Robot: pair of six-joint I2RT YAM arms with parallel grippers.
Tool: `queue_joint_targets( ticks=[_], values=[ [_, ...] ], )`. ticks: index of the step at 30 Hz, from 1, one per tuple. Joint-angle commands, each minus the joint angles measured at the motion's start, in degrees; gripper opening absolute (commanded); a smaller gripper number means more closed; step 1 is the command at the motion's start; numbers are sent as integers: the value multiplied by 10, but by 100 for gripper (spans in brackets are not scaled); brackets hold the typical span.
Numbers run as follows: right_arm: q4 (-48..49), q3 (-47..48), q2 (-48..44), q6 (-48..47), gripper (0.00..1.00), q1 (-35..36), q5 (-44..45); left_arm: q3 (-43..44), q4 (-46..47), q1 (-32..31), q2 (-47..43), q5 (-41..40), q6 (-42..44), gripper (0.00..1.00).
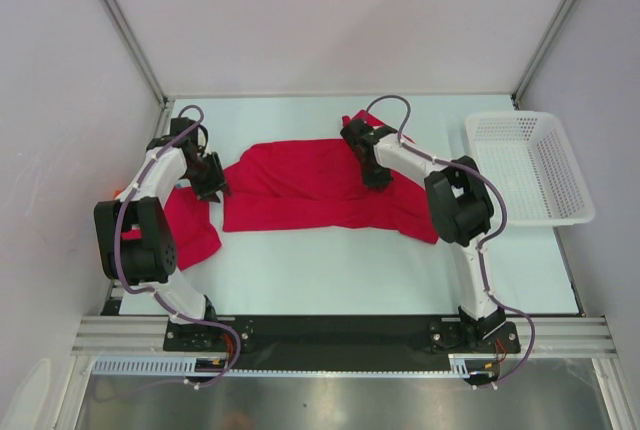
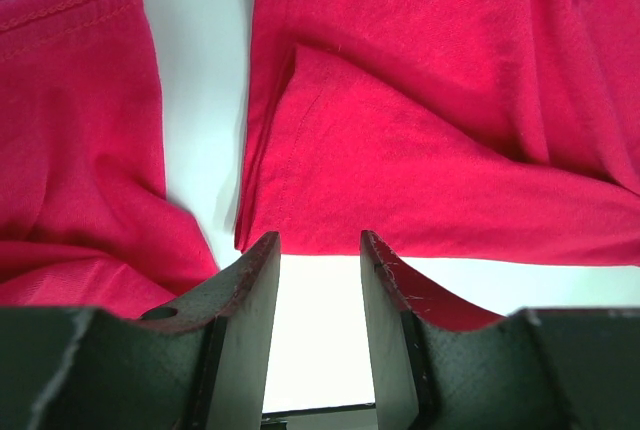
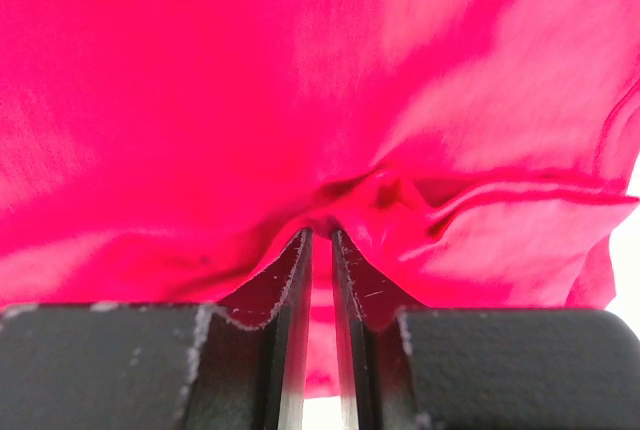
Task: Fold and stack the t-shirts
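A crimson t-shirt (image 1: 300, 185) lies spread across the middle of the table, wrinkled toward its right end. My right gripper (image 1: 375, 178) is down on its upper right part. In the right wrist view the gripper (image 3: 321, 233) is shut on a pinched ridge of this t-shirt (image 3: 300, 80). A second crimson t-shirt (image 1: 190, 225) lies bunched at the left, partly under my left arm. My left gripper (image 1: 212, 188) hovers at the middle shirt's left edge. In the left wrist view the gripper (image 2: 318, 240) is open over bare table, just short of the hem (image 2: 420, 150), with the second shirt (image 2: 70, 130) to its left.
A white mesh basket (image 1: 530, 165) stands at the table's right edge. Grey walls and metal frame posts close in the back and sides. Bare table (image 1: 340, 270) runs between the shirts and the arm bases.
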Motion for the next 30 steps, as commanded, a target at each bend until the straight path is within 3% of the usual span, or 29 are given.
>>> queue_joint_targets(
  ticks=[1,12,22,24,30],
  values=[
    [-12,49,16,-21,18,-18,25,3,5,-1,-15,3,11,43],
    [-34,86,18,-27,17,-32,33,0,5,-1,-18,5,9,43],
    [-17,-113,-223,-4,22,-31,48,-26,-14,-10,-16,-25,17,44],
    [-19,-157,-245,3,34,-31,42,-30,-21,-24,-13,-52,20,45],
    [5,-258,-302,27,37,-33,-15,-39,-27,-58,-8,-97,10,45]
  ],
)
